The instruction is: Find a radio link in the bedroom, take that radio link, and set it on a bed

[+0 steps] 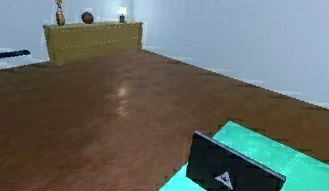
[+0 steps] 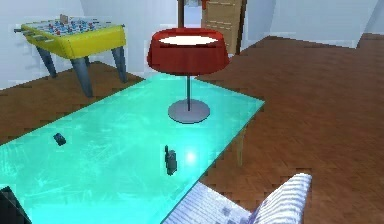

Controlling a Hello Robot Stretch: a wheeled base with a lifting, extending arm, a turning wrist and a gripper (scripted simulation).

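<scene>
Body inspection: colour, shape, cabling, screws and markings of the robot's own structure cannot be told from these two views. Both cameras look outward from the body, into the room, so no finding on the machine itself is entered.
</scene>
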